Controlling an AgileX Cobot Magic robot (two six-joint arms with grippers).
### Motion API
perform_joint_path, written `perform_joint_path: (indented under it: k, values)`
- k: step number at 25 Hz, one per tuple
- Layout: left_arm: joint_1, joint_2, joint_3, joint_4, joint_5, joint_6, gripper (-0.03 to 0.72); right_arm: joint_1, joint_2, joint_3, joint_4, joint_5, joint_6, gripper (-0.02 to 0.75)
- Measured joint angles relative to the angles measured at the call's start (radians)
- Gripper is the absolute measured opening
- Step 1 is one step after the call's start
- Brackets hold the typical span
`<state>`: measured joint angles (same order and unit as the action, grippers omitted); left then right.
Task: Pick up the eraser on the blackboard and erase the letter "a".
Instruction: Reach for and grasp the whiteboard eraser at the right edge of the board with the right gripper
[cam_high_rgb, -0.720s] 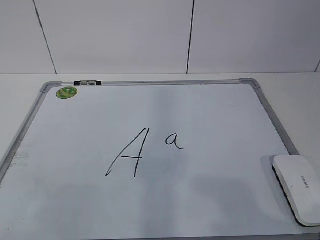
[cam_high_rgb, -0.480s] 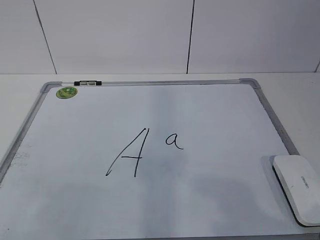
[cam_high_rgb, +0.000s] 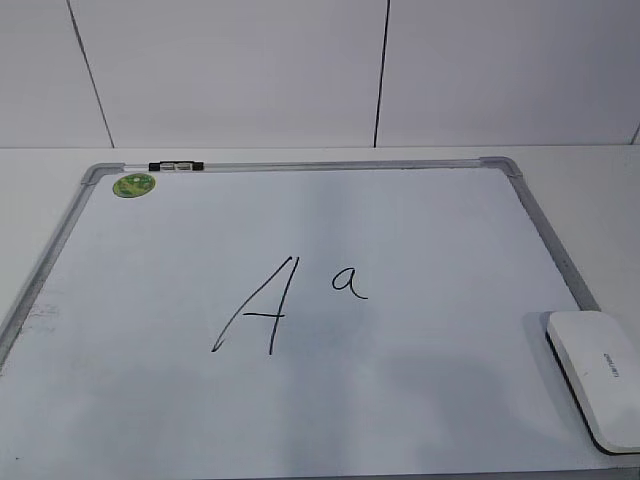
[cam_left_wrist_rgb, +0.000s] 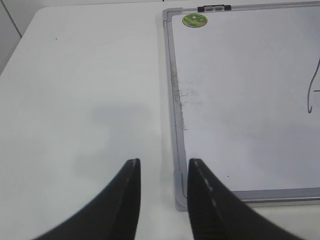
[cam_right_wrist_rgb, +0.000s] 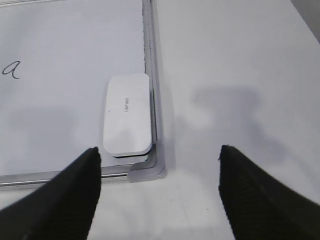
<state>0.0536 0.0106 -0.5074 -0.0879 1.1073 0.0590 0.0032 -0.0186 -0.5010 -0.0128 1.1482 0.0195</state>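
White eraser (cam_high_rgb: 595, 378) lies flat in the board's (cam_high_rgb: 420, 220) near right corner, against the frame, well right of the "a" (cam_high_rgb: 349, 283). The right end effector (cam_right_wrist_rgb: 159, 165) hangs wide open above that corner, touching nothing. The left end effector (cam_left_wrist_rgb: 163, 167) is slightly parted, empty, over the counter (cam_left_wrist_rgb: 85, 100) beside the board's left edge.

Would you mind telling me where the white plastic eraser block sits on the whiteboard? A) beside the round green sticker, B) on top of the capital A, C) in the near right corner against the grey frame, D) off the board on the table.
C: the white plastic eraser block lies in the whiteboard's near right corner, alongside the grey frame.
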Motion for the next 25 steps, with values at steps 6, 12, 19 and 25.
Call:
perform_joint_path:
  k: [6, 12, 19, 25]
  values:
    - [0.0, 0.0, 0.0, 0.0, 0.0, 0.0, 0.245, 0.0, 0.018, 0.0, 0.113, -0.033, -0.025, 0.556]
    - [0.0, 0.0, 0.0, 0.0, 0.0, 0.0, 0.244, 0.0, 0.145, -0.002, 0.147, -0.106, -0.055, 0.556]
    - [0.0, 0.0, 0.0, 0.0, 0.0, 0.0, 0.244, 0.0, 0.303, -0.002, 0.216, -0.16, -0.177, 0.556]
    - [0.0, 0.0, 0.0, 0.0, 0.0, 0.0, 0.244, 0.0, 0.349, -0.03, 0.225, -0.164, -0.217, 0.556]
